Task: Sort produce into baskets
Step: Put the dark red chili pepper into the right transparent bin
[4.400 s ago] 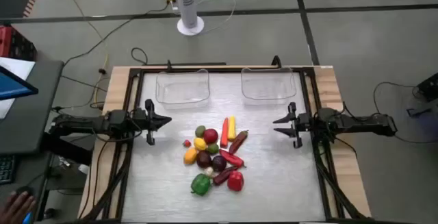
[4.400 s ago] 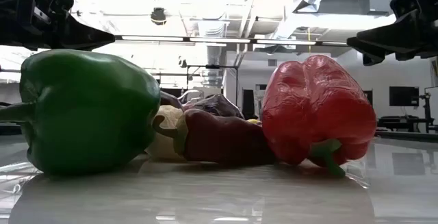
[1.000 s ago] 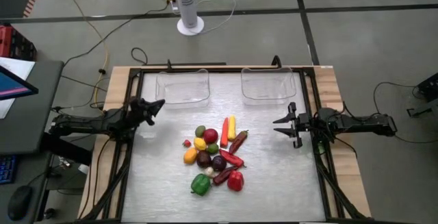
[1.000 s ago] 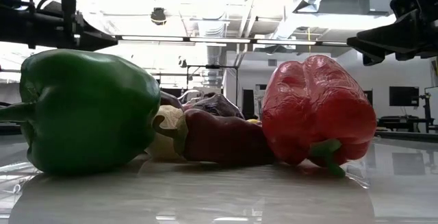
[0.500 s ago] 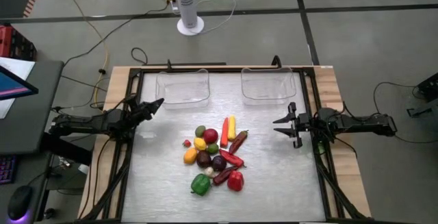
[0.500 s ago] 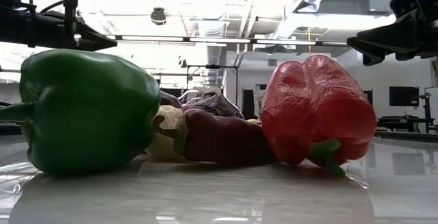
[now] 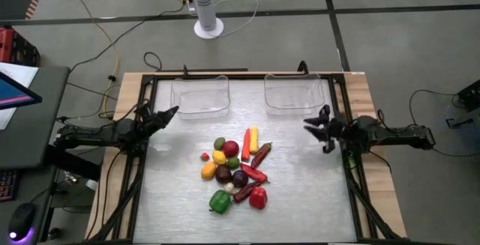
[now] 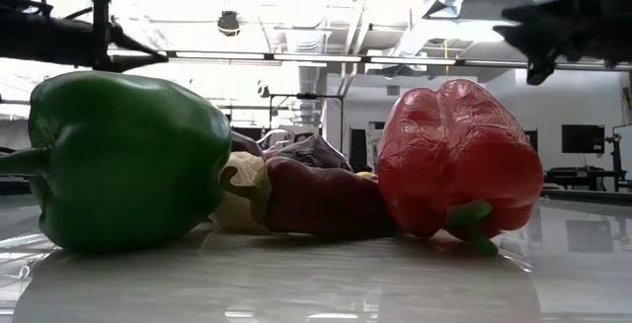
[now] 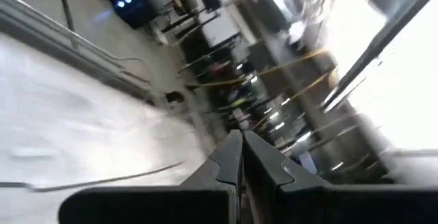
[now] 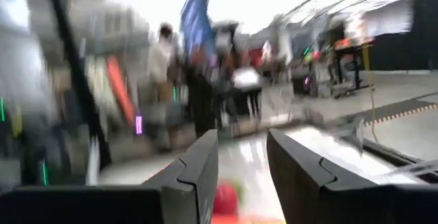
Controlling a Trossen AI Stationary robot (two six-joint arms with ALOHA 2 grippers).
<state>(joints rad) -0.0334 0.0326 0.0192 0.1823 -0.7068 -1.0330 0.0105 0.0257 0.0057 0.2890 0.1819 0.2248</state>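
Note:
The produce lies in a heap at the table's middle, with a green pepper point(image 7: 220, 201) and a red pepper point(image 7: 258, 198) at its near end and a red round piece point(image 7: 231, 148) farther back. In the low view the green pepper point(image 8: 128, 160) and red pepper point(image 8: 459, 160) rest on the tabletop. Two clear baskets point(image 7: 199, 95) point(image 7: 294, 91) stand side by side at the far edge. My left gripper point(image 7: 174, 111) hovers shut at the table's left side, its fingers together point(image 9: 241, 136). My right gripper point(image 7: 311, 125) hovers open at the right side, with nothing between its fingers point(image 10: 243, 148).
A black frame point(image 7: 225, 73) runs round the table. There is bare tabletop between each gripper and the heap, and between the heap and the baskets. A white stand's base point(image 7: 208, 28) and cables lie on the floor behind. People show blurred beyond the table in the right wrist view.
My left gripper has rolled about its own line while moving a short way and rising a little, still shut. My right gripper has risen a little, tipped its fingers upward and rolled, with its gap unchanged. The produce and baskets have not moved.

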